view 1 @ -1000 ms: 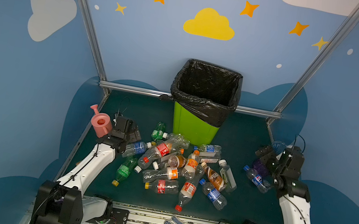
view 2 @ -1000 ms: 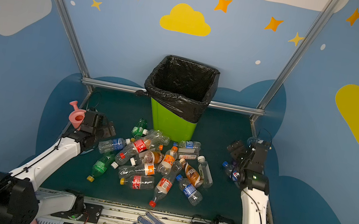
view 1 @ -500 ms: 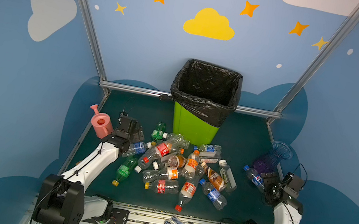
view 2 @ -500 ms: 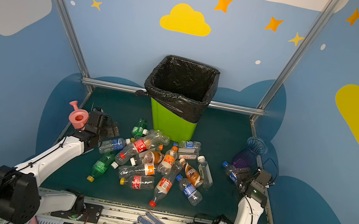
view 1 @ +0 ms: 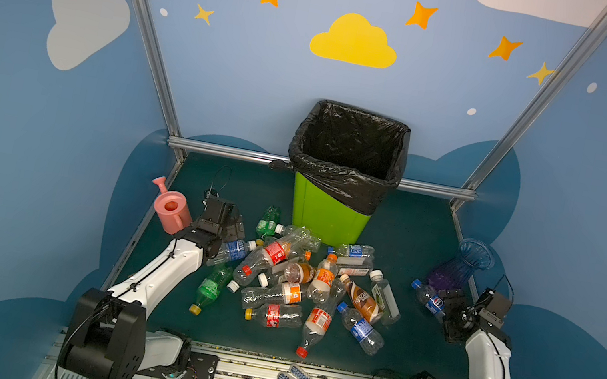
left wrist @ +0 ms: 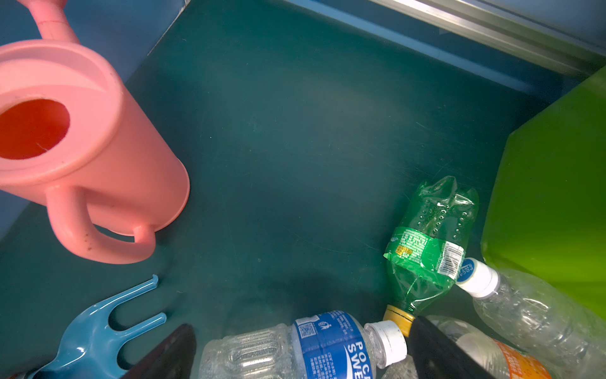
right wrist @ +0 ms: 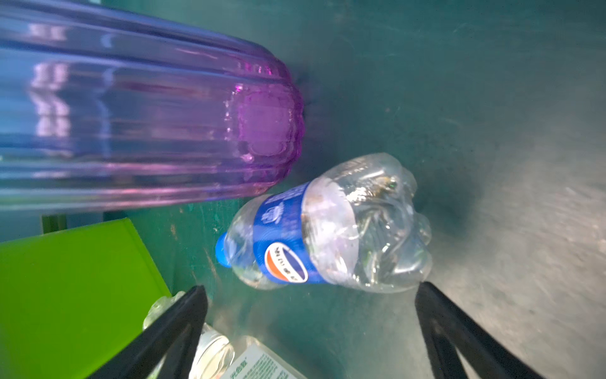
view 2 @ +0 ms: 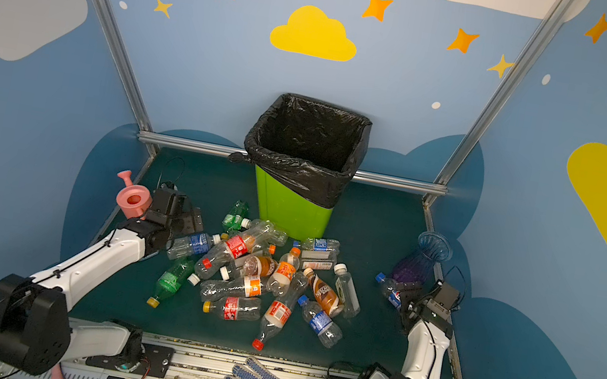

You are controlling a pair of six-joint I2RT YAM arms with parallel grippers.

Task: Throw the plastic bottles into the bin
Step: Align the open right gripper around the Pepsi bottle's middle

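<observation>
**Inspector:** Changes in the last second?

**Assessor:** A second ago the right arm stood raised in front of the vase [view 1: 456, 268]. It has since dropped low to the table [view 1: 412, 235]. The right end effector [view 1: 442, 312] now sits at table level, jaws spread wide and holding nothing. The left end effector [view 1: 233, 229] has crept slightly forward. It is equally wide open and also empty. No bottle has shifted.

**Inspector:** Consequence for the task?

**Assessor:** In my judgement nothing is binned yet, and both arms are lining up for a first pick.

**Inspector:** Condition of the items, largest first.

**Assessor:** The bin [view 1: 331, 212] is lime green with a black bag [view 1: 341, 180] over its rim. It stands upright, well ahead of both end effectors. No bottle shows in the part of the bag that is visible. The plastic bottles [view 1: 298, 278] lie heaped on their sides between the two end effectors, nearer the left. Most are clear and several are crumpled.

The Pepsi bottle [right wrist: 328, 229] has a blue cap and a dented base. It lies just ahead of the right fingertips and beside the vase's foot. The wrist view is blurred, so contact cannot be confirmed. The Pocari Sweat bottle [left wrist: 311, 347] has a white cap and lies crosswise between the left jaws, ungripped. The pink watering can [left wrist: 82, 147] stands ahead and to one side of it.
</observation>
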